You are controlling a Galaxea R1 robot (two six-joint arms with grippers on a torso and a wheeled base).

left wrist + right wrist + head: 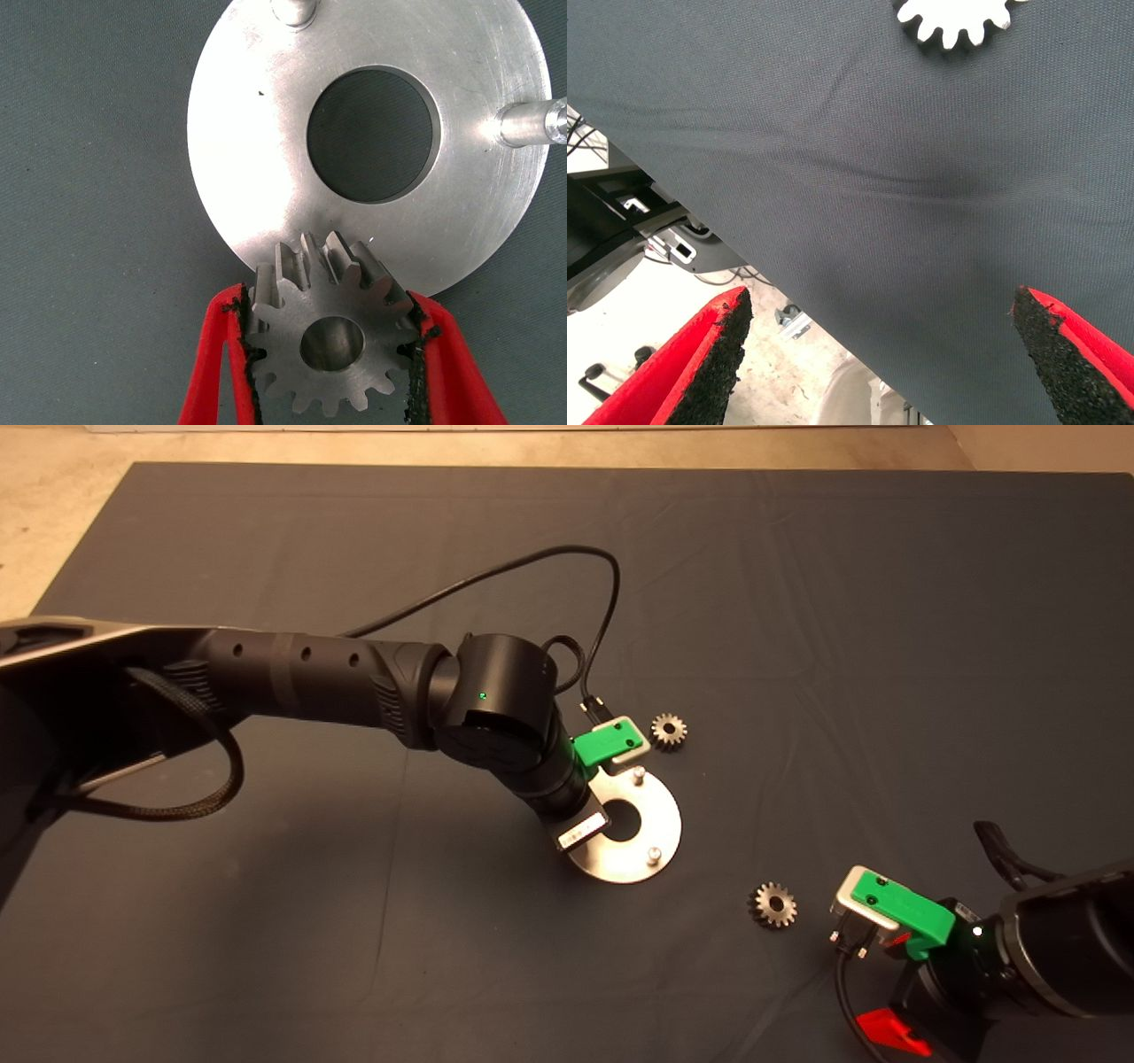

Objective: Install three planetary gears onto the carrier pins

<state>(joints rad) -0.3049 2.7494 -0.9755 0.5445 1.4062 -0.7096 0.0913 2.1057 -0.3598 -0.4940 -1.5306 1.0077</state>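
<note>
My left gripper [328,310] is shut on one planetary gear [332,345], held flat by its teeth over the near rim of the silver carrier disc [266,133]. Two carrier pins [295,11] [532,122] stand bare on the disc; the third is hidden. In the head view the left wrist covers part of the disc [660,819]. Two more gears lie on the mat, one just beyond the disc [669,731] and one to its right [773,904]. My right gripper [881,301] is open and empty at the mat's lower right edge [895,1027].
A black cable [532,567] loops over the mat behind the left wrist. The right wrist view shows the mat's edge with the floor and stand parts [647,239] beyond, and the rim of the nearer gear [954,19].
</note>
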